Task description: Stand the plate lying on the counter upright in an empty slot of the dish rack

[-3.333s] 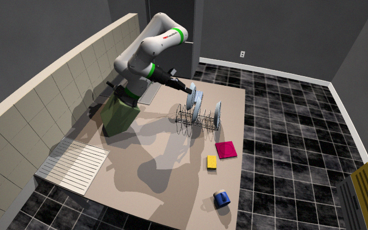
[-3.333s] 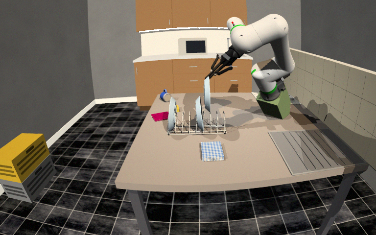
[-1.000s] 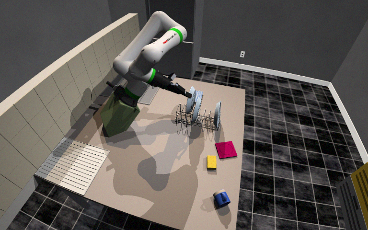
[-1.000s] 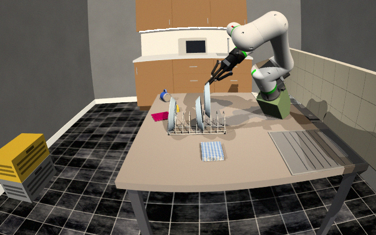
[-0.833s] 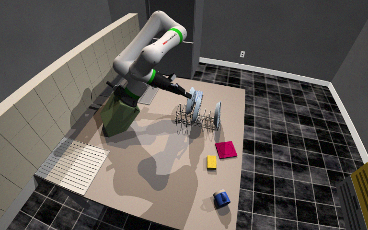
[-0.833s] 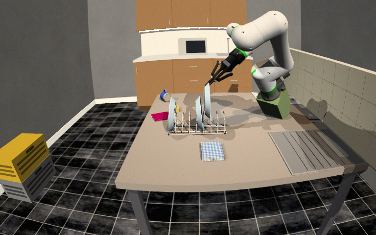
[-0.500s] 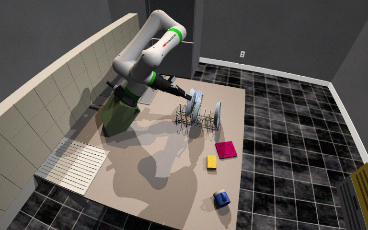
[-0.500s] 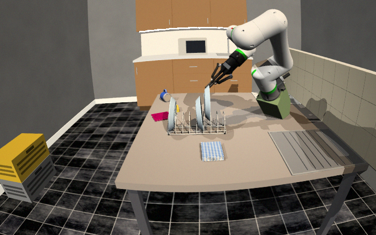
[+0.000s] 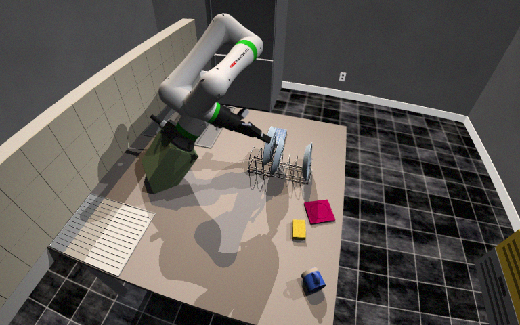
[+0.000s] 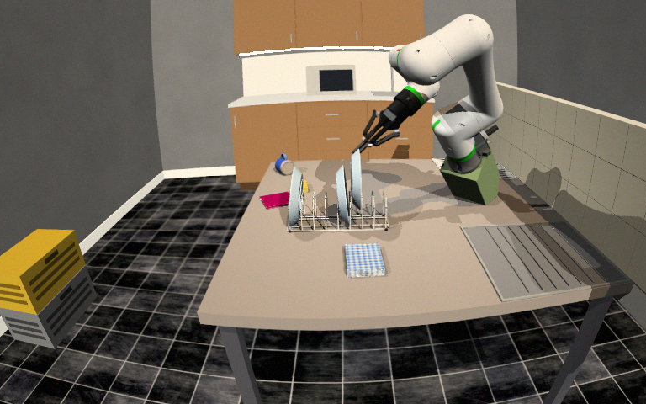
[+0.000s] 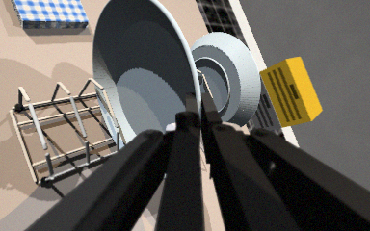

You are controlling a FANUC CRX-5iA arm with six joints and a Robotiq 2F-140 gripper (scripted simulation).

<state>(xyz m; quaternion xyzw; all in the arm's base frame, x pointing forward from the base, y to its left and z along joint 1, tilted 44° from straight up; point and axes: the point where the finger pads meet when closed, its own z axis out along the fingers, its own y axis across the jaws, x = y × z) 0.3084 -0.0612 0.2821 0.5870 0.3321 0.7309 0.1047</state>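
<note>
My gripper [image 9: 269, 138] [image 10: 356, 151] [image 11: 197, 108] is shut on the top rim of a pale blue plate [image 9: 268, 151] [image 10: 356, 180] [image 11: 139, 43]. The plate hangs close to upright over the wire dish rack [image 9: 249, 170] [image 10: 338, 231] [image 11: 23, 145]. In the exterior view its lower edge shows at about the height of the upright wires, above the rack's bottom wires. A second plate [image 9: 279, 155] [image 10: 341, 193] stands leaning slightly, close beside it; whether they touch is unclear. A third plate [image 9: 307, 161] [image 10: 295, 198] stands at the rack's far end. The rack appears level; not all its feet show.
A blue checked cloth [image 10: 364, 259] [image 11: 54, 12] lies beside the rack. On its other side are a pink mat [image 9: 319, 210] [image 10: 274, 199], a yellow sponge [image 9: 298, 229] [image 10: 305, 186] and a blue mug [image 9: 313, 280] [image 10: 280, 165]. A tiled wall [image 9: 64, 141] [image 10: 591, 165] runs behind the arm.
</note>
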